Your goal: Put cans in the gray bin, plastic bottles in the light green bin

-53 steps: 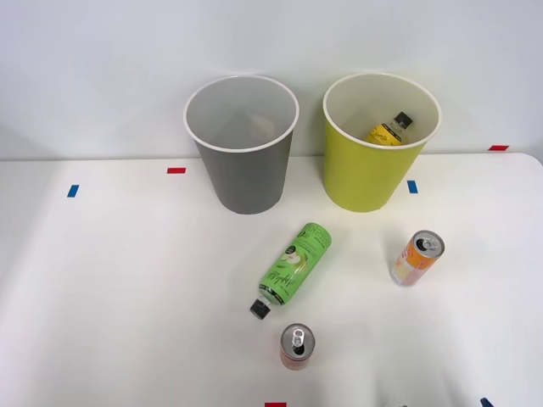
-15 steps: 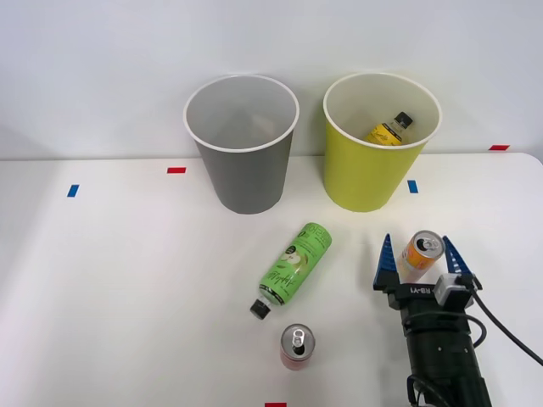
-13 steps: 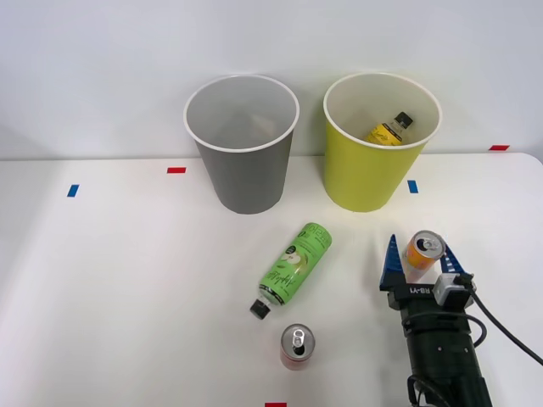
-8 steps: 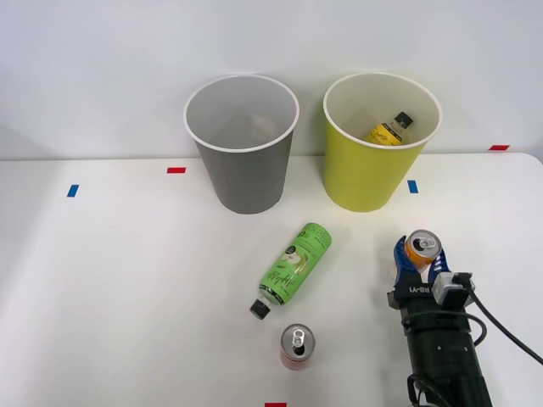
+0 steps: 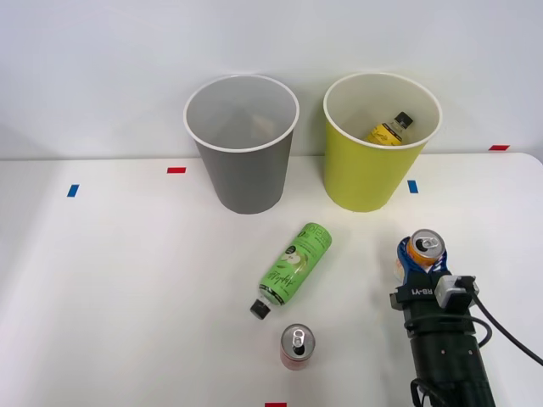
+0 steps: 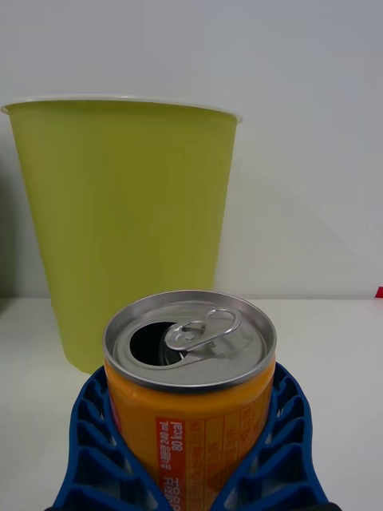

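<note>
Right gripper (image 5: pixel 422 259), blue ribbed fingers, clenched round the slim orange-and-white aluminium can (image 5: pixel 422 248). Can upright, silver pull-tab top open; it sits near the right edge of the white tabletop (image 5: pixel 110 288), roughly midway between back and front. Wrist view: both fingers (image 6: pixel 92 435) wrap the can's (image 6: pixel 190 375) sides, pressed against it; whether its base touches the tabletop cannot be told.

Tall tapered yellow-green plastic bin (image 5: pixel 379 144) stands toward the back edge, right of centre, directly behind the held can and apart from it; also fills the background at the wrist (image 6: pixel 124 223). Inside it, a yellow-labelled plastic bottle with black screw cap (image 5: pixel 389 129) leans against the wall.

Tall tapered gray plastic bin with white rim (image 5: pixel 243 146) just beside it, to the left, not touching.

Green-labelled plastic bottle with black cap (image 5: pixel 291 270) lies on its side mid-table, cap pointing toward the front edge.

Red slim can (image 5: pixel 296 346) upright near the front edge, just in front of that bottle's cap.
</note>
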Controlling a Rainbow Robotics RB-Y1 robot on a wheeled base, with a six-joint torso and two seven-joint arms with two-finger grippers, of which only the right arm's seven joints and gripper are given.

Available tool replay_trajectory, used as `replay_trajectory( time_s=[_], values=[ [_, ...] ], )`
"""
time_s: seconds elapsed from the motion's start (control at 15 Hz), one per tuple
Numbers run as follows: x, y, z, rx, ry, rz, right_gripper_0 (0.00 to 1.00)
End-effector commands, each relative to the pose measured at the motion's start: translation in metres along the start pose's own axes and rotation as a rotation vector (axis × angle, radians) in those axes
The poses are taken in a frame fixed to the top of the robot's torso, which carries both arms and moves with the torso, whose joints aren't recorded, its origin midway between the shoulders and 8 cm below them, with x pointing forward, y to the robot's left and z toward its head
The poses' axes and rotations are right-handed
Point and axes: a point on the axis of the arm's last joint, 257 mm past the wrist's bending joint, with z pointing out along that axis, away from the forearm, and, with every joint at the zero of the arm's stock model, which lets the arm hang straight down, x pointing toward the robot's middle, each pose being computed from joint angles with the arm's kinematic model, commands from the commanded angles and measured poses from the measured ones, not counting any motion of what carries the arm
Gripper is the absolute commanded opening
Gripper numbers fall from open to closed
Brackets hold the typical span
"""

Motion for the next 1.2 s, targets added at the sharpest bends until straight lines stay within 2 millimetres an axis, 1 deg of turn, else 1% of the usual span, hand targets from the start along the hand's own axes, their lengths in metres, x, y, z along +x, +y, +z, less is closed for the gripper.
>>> replay_trajectory(
  time_s=[0.07, 0.13, 0.27, 0.33, 0.4, 0.47, 0.6, 0.73, 0.8, 0.93, 1.0, 1.07, 1.2],
  values=[
    [-0.03, 0.008, -0.026, -0.062, -0.029, -0.003, 0.0],
    [-0.04, 0.01, -0.033, -0.076, -0.037, 0.008, 0.0],
    [-0.067, 0.019, -0.042, -0.117, -0.07, 0.03, 0.0],
    [-0.084, 0.027, -0.046, -0.151, -0.092, 0.069, 0.0],
    [-0.097, 0.033, -0.049, -0.178, -0.108, 0.101, 0.0],
    [-0.109, 0.037, -0.051, -0.193, -0.124, 0.122, 0.0],
    [-0.14, 0.041, -0.052, -0.229, -0.173, 0.152, 0.0],
    [-0.162, 0.046, -0.051, -0.275, -0.208, 0.18, 0.0],
    [-0.172, 0.05, -0.048, -0.299, -0.23, 0.197, 0.0],
    [-0.189, 0.064, -0.038, -0.343, -0.28, 0.209, 0.0],
    [-0.197, 0.073, -0.029, -0.371, -0.298, 0.21, 0.0],
    [-0.206, 0.083, -0.014, -0.393, -0.296, 0.209, 0.0],
    [-0.226, 0.097, 0.009, -0.416, -0.295, 0.219, 0.0]
  ],
)
